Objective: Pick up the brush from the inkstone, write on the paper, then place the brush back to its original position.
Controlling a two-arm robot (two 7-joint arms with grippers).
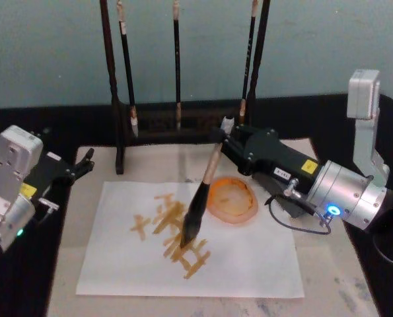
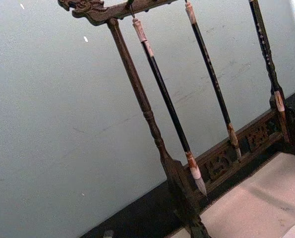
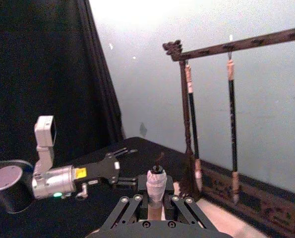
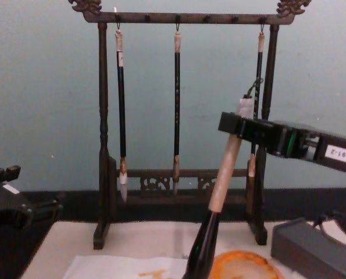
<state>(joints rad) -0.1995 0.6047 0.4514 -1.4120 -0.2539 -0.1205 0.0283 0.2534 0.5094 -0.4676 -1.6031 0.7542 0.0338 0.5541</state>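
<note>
Presently the brush (image 1: 199,198) stands tilted over the paper (image 1: 249,264), its pale upper handle leaning back toward the rack and its dark bristle tip down among the orange-yellow strokes near the sheet's middle, apparently touching it. The right claw (image 1: 219,137) is pinching the brush by the top of the handle, one finger on each side; in the right wrist view the handle's end stands up between them. The right arm reaches in from the right side, passing above the inkstone (image 1: 232,198). The inkstone, a shallow round orange dish, sits on the paper's far right part, just beside the black lower section of the brush; its inside is pale orange, and whether it holds liquid cannot be told. A dark grey block (image 4: 312,247) lies just right of the dish, under the right arm. The paper lies flat on a cream felt mat (image 1: 328,277), which covers the black counter (image 1: 64,125). A dark wooden rack (image 4: 103,174) stands at the mat's far edge, behind the brush, with three thin brushes (image 4: 177,104) hanging from its top bar, tips down and clear of the base. The left claw (image 1: 84,162) rests at the mat's left edge, well apart from the paper; it is spread wide open.
</note>
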